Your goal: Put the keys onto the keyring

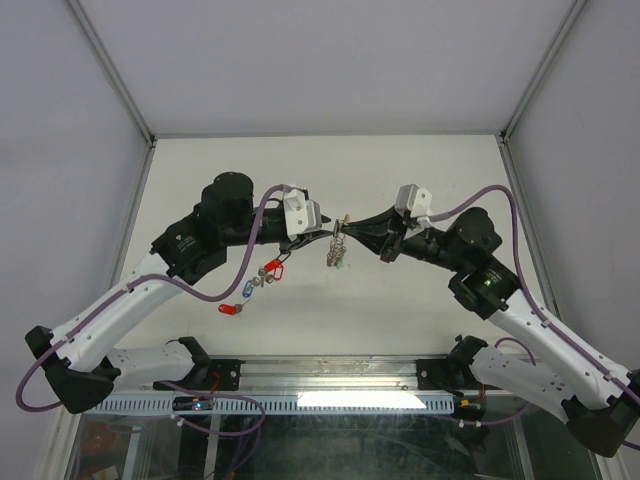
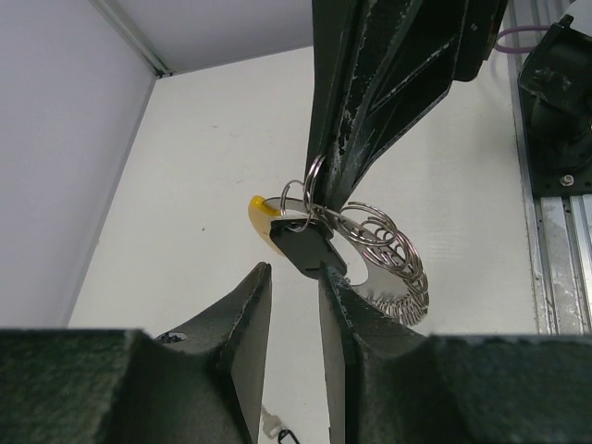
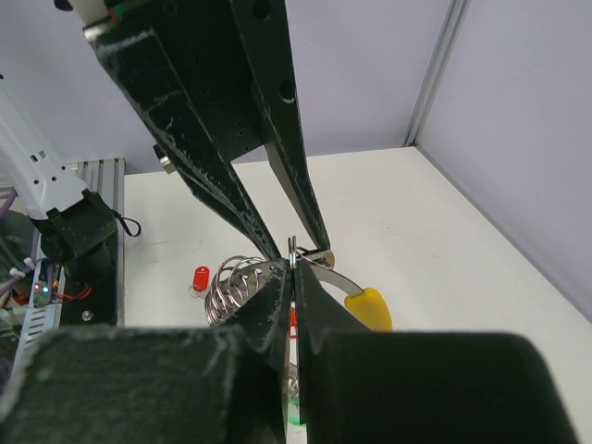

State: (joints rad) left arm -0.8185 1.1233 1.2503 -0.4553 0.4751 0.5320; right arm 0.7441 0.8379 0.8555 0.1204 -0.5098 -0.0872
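Right gripper (image 3: 292, 266): jaws pressed together, pinching the thin wire keyring (image 3: 291, 246) above the table (image 1: 420, 180). Left gripper (image 2: 294, 287): jaws slightly spread, empty, just beside it. Bunched at the ring: one rounded yellow tag (image 2: 262, 209) and one coil of silver loops (image 2: 393, 264). On the table: three keys (image 1: 272, 268), two red-tagged, one blue-tagged.

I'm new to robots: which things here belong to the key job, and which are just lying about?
Part of the job: keyring, yellow-tagged key, red-tagged keys, blue-tagged key, left gripper, right gripper.
Just there: purple cables, metal rail.
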